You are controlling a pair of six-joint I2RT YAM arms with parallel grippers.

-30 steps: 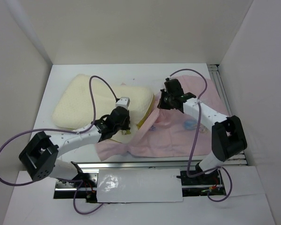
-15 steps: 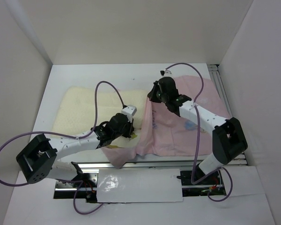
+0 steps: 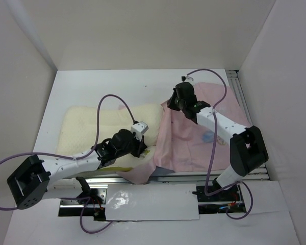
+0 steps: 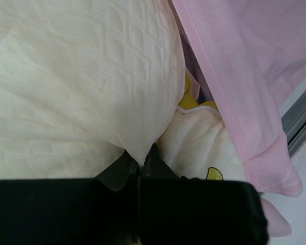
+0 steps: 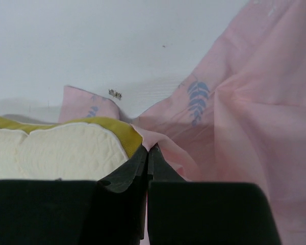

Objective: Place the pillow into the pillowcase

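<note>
At the near edge a metal rail is running along the front of the white tabletop, and plain white walls are closing the space in on the left, the right and the far side.

The pillow is lying flat on the left half of the tabletop, with its long axis running left to right. Its right end is pointing into the pillowcase and is sitting under the pink edge there. In the left wrist view a cream corner with yellow trim is showing beneath the pink hem. The pillowcase is spreading over the right half with its pale pink reverse facing up and faint blue print showing through. One near corner is drooping over the front of the tabletop.

The left arm is stretching low from its base at the near left and is crossing rightward over the pillow's near edge. The left pincer is squeezing its jaws together on a pinched corner of the pillow's cream fabric.

Farther back, the right arm is rising from the near right, bending at the elbow and reaching away and to the left. The right pincer is nipping the pillowcase's pink hem between closed jaws, just beside the pillow's yellow-edged far corner.
</note>
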